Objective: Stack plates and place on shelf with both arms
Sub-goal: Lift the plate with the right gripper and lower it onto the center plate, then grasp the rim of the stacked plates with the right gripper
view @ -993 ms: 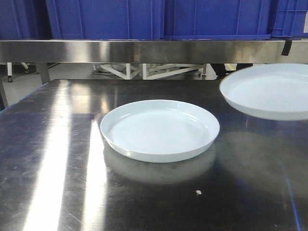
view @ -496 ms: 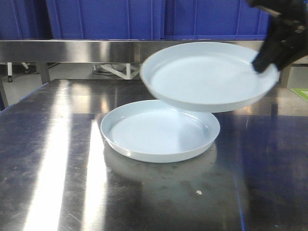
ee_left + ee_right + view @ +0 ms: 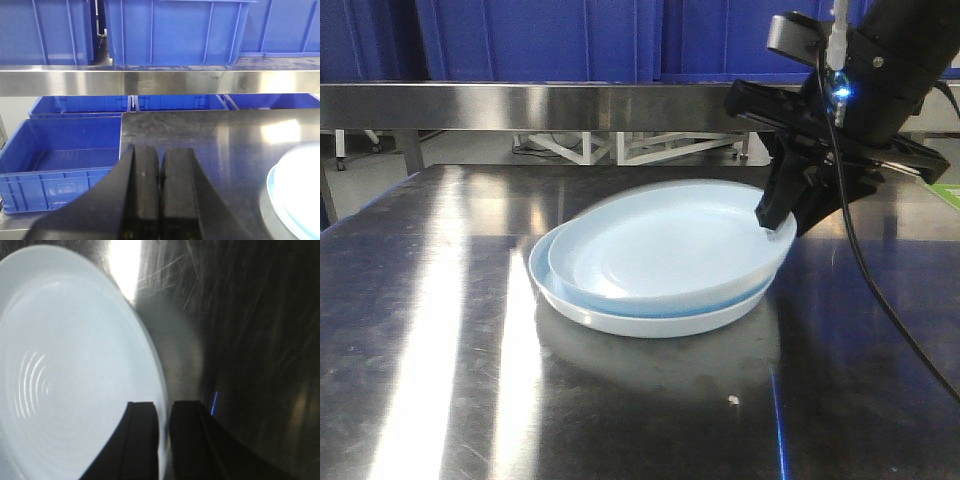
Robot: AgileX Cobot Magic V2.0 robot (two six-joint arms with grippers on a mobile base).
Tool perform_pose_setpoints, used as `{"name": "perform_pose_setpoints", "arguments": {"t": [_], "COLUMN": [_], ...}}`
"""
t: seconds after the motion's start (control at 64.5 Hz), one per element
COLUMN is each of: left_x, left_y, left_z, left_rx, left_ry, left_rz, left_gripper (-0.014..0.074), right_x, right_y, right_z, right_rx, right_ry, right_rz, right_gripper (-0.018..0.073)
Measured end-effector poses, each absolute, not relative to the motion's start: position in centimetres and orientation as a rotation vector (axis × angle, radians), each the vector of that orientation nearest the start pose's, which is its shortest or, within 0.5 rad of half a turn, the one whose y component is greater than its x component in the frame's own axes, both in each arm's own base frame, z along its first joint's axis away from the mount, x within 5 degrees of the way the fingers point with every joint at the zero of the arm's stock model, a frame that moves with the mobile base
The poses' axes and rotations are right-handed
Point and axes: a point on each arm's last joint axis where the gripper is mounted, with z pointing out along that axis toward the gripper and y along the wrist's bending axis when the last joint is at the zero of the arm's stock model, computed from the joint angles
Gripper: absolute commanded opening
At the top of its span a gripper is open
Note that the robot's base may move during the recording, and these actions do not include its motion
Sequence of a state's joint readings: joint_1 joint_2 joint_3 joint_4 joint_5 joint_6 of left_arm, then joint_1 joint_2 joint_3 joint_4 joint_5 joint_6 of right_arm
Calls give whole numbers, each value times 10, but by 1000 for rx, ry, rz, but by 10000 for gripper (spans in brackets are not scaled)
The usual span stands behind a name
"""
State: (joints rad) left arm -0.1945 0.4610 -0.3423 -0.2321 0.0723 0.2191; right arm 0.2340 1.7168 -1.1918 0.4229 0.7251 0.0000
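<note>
Two pale blue-white plates are on the dark steel table. The lower plate (image 3: 650, 322) lies flat. The upper plate (image 3: 660, 245) sits tilted inside it, with its left edge down and its right edge raised. My right gripper (image 3: 775, 222) is shut on that raised right rim; in the right wrist view the right gripper (image 3: 164, 407) pinches the rim of the plate (image 3: 65, 365). My left gripper (image 3: 160, 152) is shut with nothing in it, to the left of the plates (image 3: 300, 190). The shelf (image 3: 570, 105) runs behind the table.
Blue crates (image 3: 540, 40) stand on the shelf. Beyond the table's left edge sits an open blue crate (image 3: 60, 160), lower down. A small white speck (image 3: 732, 399) lies on the tabletop (image 3: 440, 330) near the front. The right arm's cable (image 3: 880, 300) hangs at the right.
The right gripper carried its plate from the far right leftward and down. It hung above the lying plate half a second ago and now rests tilted in it.
</note>
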Motion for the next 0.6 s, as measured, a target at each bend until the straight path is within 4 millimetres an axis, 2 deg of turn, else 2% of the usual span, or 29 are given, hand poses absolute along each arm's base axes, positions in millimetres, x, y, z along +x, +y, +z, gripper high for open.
{"name": "perform_pose_setpoints", "arguments": {"t": [0.372,0.605], "left_x": [104,104], "left_y": [-22,-22], "left_z": [288,288], "left_rx": [165,165], "left_ry": [1667,1667], "left_rz": [-170,-170], "left_gripper": [82,82], "right_x": [339,340], "right_y": [109,124], "right_z": [230,210], "right_rx": [12,-36], "right_ry": [2727,2790], "right_rz": [519,507], "right_gripper": [330,356]}}
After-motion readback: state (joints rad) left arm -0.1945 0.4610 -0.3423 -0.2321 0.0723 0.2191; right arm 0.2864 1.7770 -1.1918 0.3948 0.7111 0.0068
